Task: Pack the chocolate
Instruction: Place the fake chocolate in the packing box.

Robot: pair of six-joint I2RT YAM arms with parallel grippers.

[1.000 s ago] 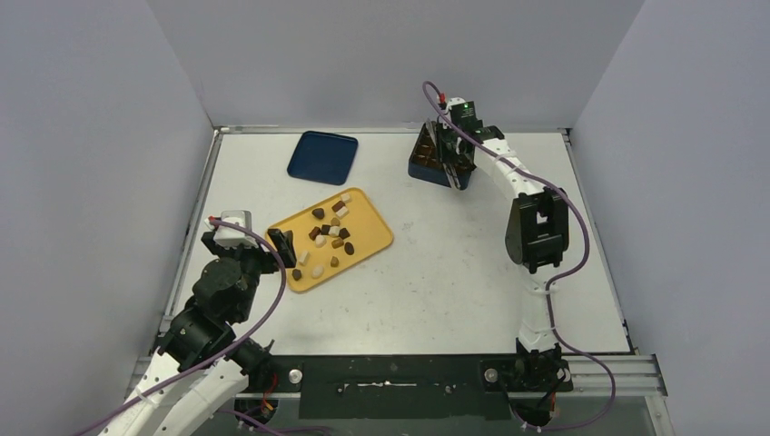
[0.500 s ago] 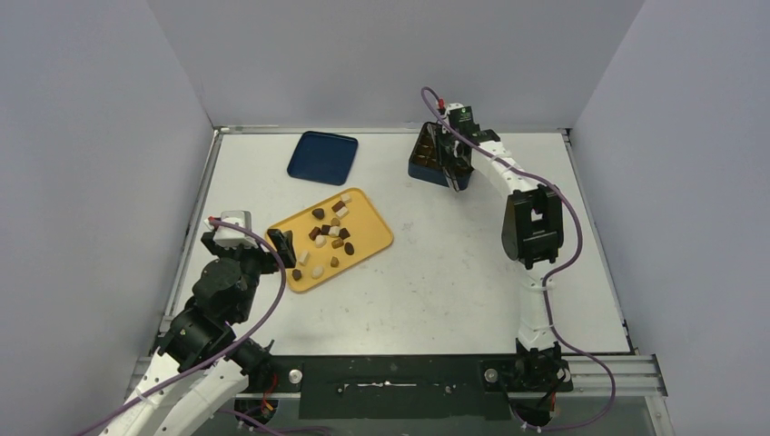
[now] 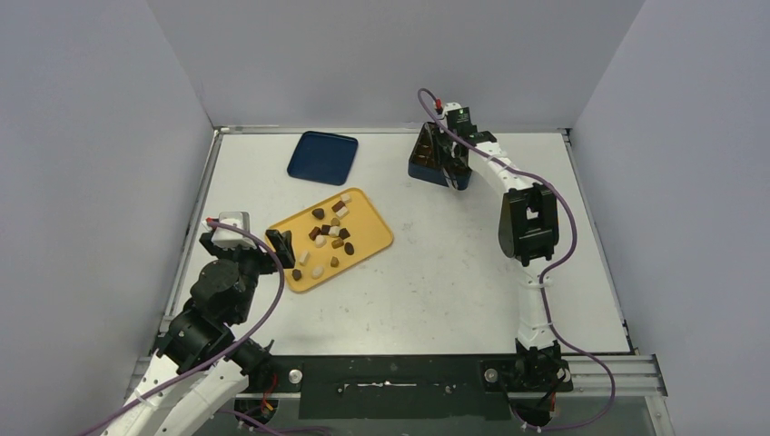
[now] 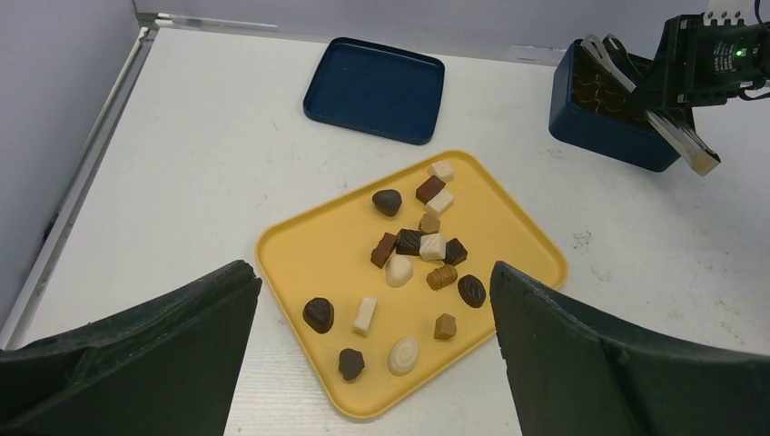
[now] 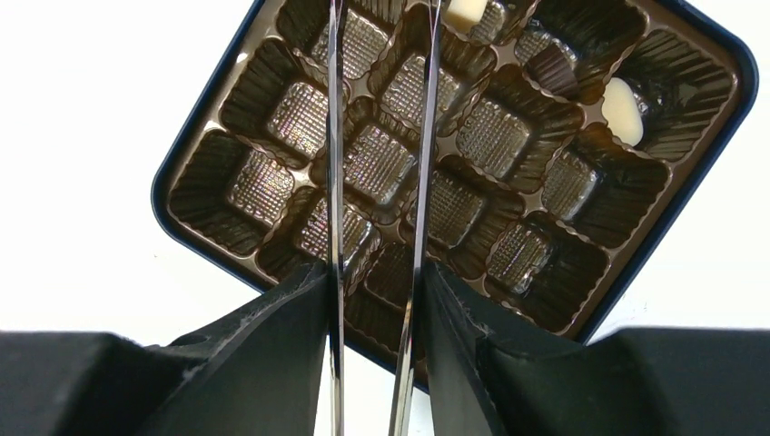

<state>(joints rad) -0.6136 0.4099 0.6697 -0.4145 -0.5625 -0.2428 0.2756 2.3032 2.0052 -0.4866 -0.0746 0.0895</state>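
While the right pincer (image 5: pixel 383 36) hangs over the box (image 4: pixel 604 141), aim for a free cell.
Its blades stand slightly apart, tips hidden: whether they pinch a piece I cannot tell; lower straight, release low, lift clear of the liner (image 5: pixel 381 163). Most chocolate (image 4: pixel 409 242) lies on the tray (image 4: pixel 300 254) just ahead of the wide-spread left pincer (image 4: pixel 370 272). White table (image 4: pixel 182 163), grey walls (image 3: pixel 91 136) close around.
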